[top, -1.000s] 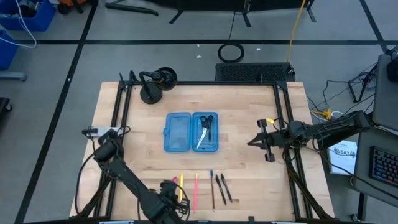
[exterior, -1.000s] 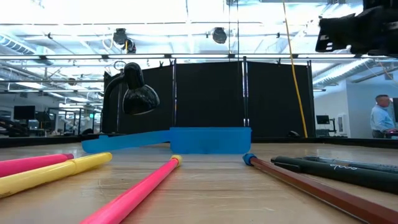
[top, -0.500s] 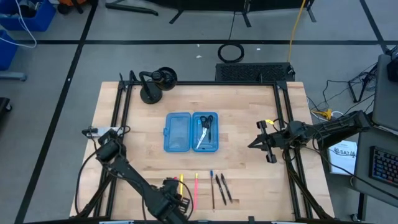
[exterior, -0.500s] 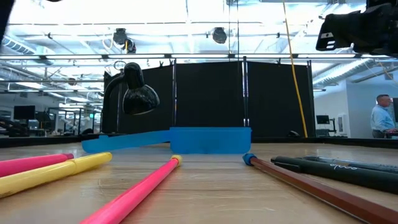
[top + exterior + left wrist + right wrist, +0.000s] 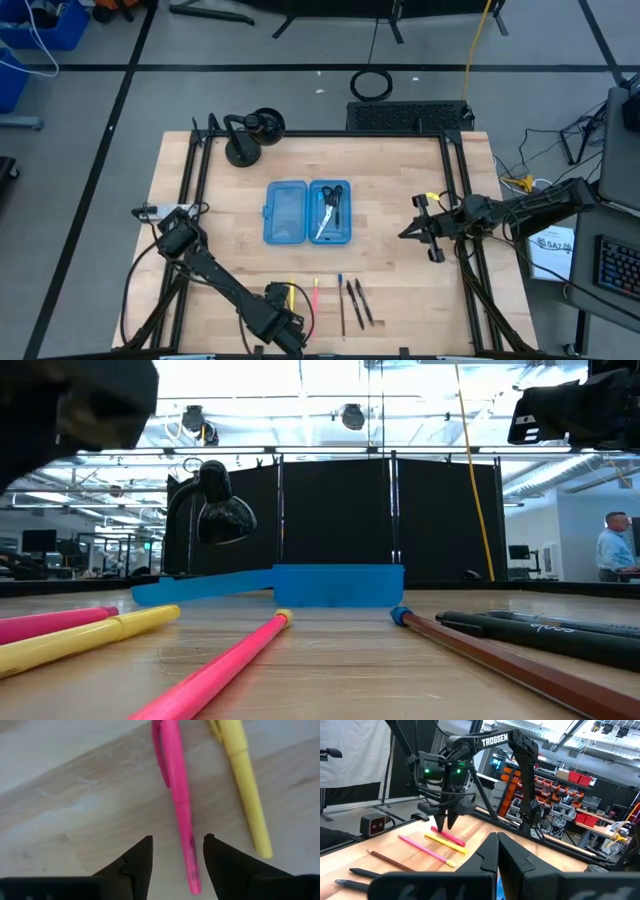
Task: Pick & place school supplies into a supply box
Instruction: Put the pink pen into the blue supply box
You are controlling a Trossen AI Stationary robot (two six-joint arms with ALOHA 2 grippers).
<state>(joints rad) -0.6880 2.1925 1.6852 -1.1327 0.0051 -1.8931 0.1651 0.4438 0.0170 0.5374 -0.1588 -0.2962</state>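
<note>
The blue supply box (image 5: 305, 212) lies open at the table's middle, with the black-handled scissors (image 5: 331, 208) in its right half. Several pens lie in a row by the near edge: a pink pen (image 5: 176, 795), a yellow pen (image 5: 245, 785), a second pink pen (image 5: 315, 300), a blue-tipped brown pencil (image 5: 340, 305) and black pens (image 5: 360, 300). My left gripper (image 5: 177, 854) is open and points down over the first pink pen. One finger stands on either side of it, and I see no touch. My right gripper (image 5: 497, 851) is shut and empty above the table's right side (image 5: 405, 232).
A black desk lamp (image 5: 250, 135) on a round base stands at the far left corner. Black frame rails (image 5: 455, 190) run along the table's left and right sides. Bare wood lies between the box and the row of pens. A person (image 5: 610, 550) stands in the room beyond.
My left gripper has come down toward the pink and yellow pens at the near edge. Its arm now shows at the low view's upper left. The pens, the box and my right gripper have stayed put.
</note>
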